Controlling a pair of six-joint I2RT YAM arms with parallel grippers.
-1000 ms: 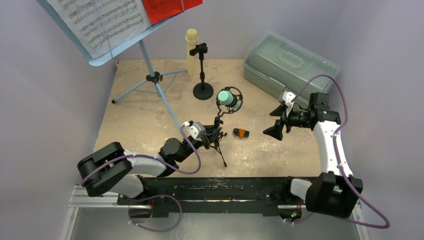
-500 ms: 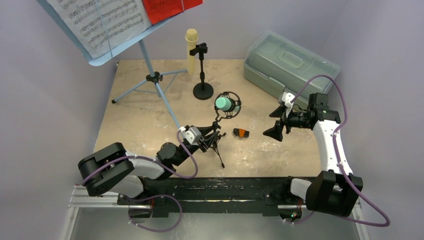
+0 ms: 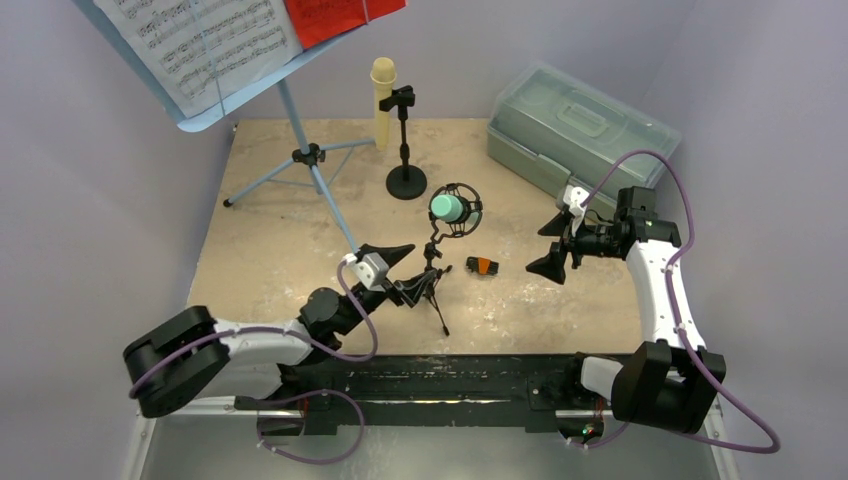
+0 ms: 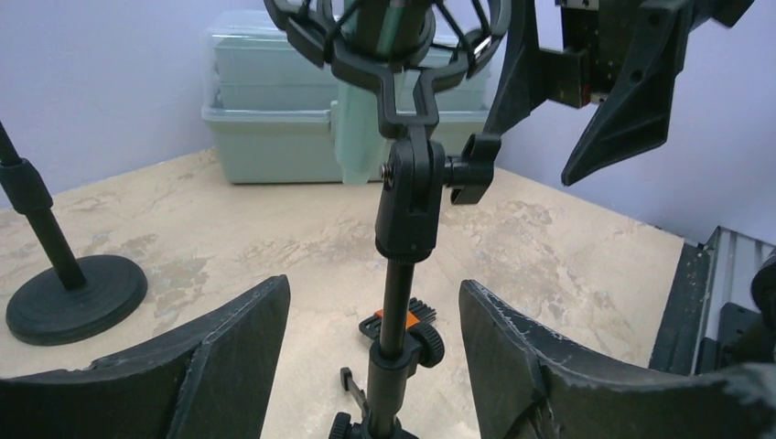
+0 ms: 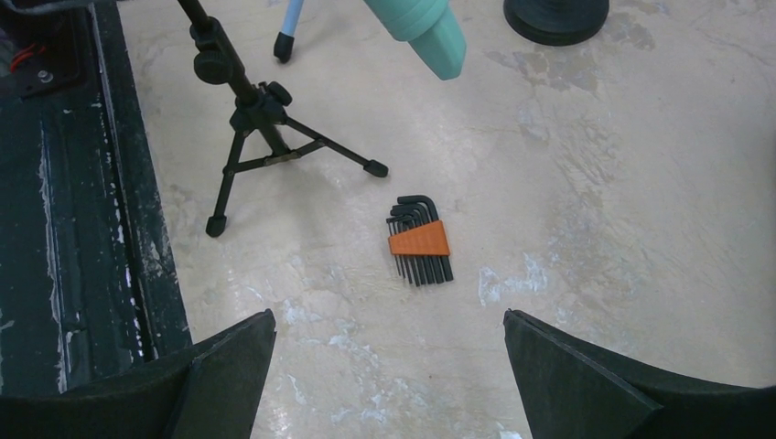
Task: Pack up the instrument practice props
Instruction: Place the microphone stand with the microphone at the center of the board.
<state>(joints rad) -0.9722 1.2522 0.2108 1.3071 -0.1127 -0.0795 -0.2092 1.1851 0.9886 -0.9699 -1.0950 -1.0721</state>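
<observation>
Left hand (image 4: 371,311) is open, fingers either side of the little tripod stand (image 4: 409,197), not touching its pole. The stand sits mid-counter (image 3: 280,240) with the teal microphone (image 3: 447,207) up in its cradle. It looks light, top-heavy and tippy on spindly legs, so grip low on the stiff pole. Right hand (image 5: 386,315) hangs wide open and empty to the right of the hex keys (image 5: 419,240). There's bare room toward the grey case (image 3: 580,125), but the music rack (image 3: 300,150) has a leg close by on the left.

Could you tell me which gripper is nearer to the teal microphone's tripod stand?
Left. The left gripper straddles the pole of the tripod stand, fingers open on either side; the right gripper hovers apart, beyond the hex keys.
</observation>
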